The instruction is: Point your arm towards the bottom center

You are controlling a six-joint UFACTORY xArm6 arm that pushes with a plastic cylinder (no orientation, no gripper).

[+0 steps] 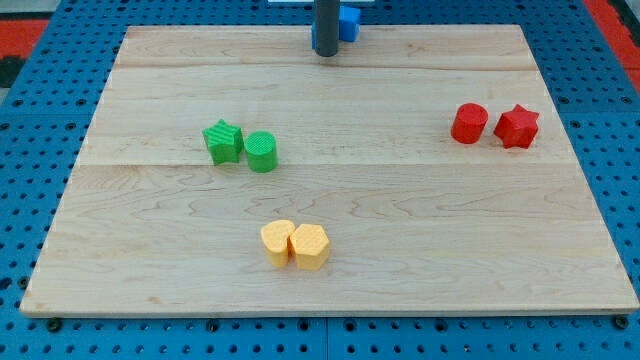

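My tip [325, 53] is the lower end of a dark rod at the view's top centre, on the wooden board [150, 270]. A blue block [348, 22] sits just right of the rod at the top edge, partly hidden by it. A green star block [223, 141] and a green cylinder [261, 152] lie side by side left of centre. Two yellow blocks, one rounded [278, 242] and one hexagonal [310, 246], touch each other at the bottom centre, far below the tip. A red cylinder [468, 123] and a red star block [517, 126] lie at the right.
The board lies on a blue perforated table [30, 150]. A red area [20, 25] shows at the top corners of the view.
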